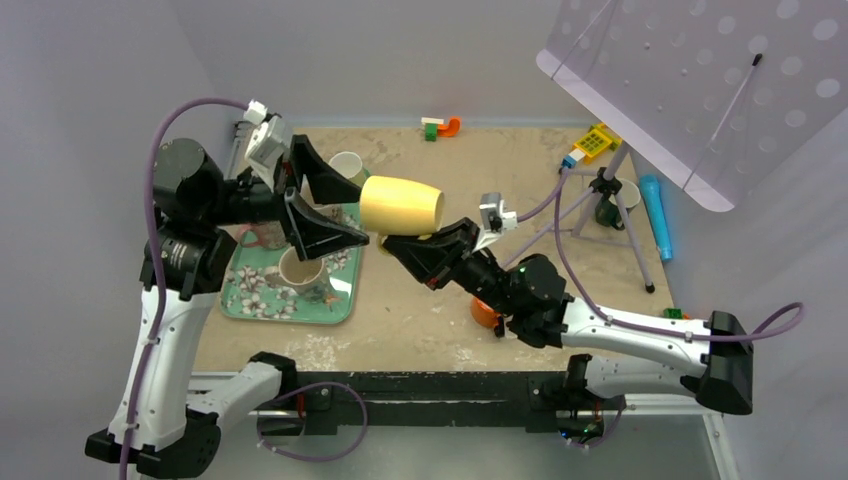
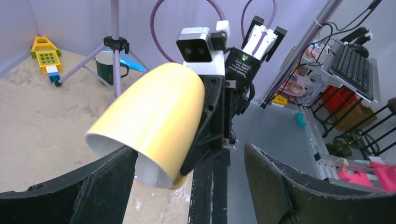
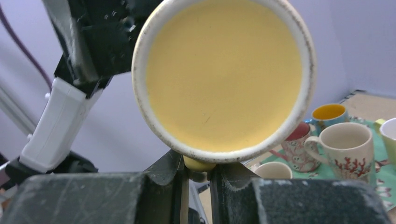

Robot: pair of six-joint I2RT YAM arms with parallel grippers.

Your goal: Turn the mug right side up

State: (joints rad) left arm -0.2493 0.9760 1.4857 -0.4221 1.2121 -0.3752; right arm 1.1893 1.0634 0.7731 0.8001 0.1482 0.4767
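The yellow mug (image 1: pixel 400 205) hangs in the air on its side above the table, between both arms. Its white-lined mouth (image 2: pixel 130 158) faces my left gripper, and its flat base (image 3: pixel 224 74) faces the right wrist camera. My right gripper (image 1: pixel 402 243) is shut on the mug's yellow handle (image 3: pixel 198 164), pinched between its two fingers below the mug body. My left gripper (image 1: pixel 345 205) is open, its jaws spread wide at the mug's mouth. In the left wrist view (image 2: pixel 189 151) one finger (image 2: pixel 93 186) sits right at the rim; I cannot tell if it touches.
A green floral tray (image 1: pixel 260 300) at the left holds several mugs, among them a cream one (image 1: pixel 300 270). A tripod (image 1: pixel 600 190), a dark green mug (image 1: pixel 612 210), a blue cylinder (image 1: pixel 657 215) and a yellow toy (image 1: pixel 597 142) stand at the back right. An orange object (image 1: pixel 484 312) lies under the right arm.
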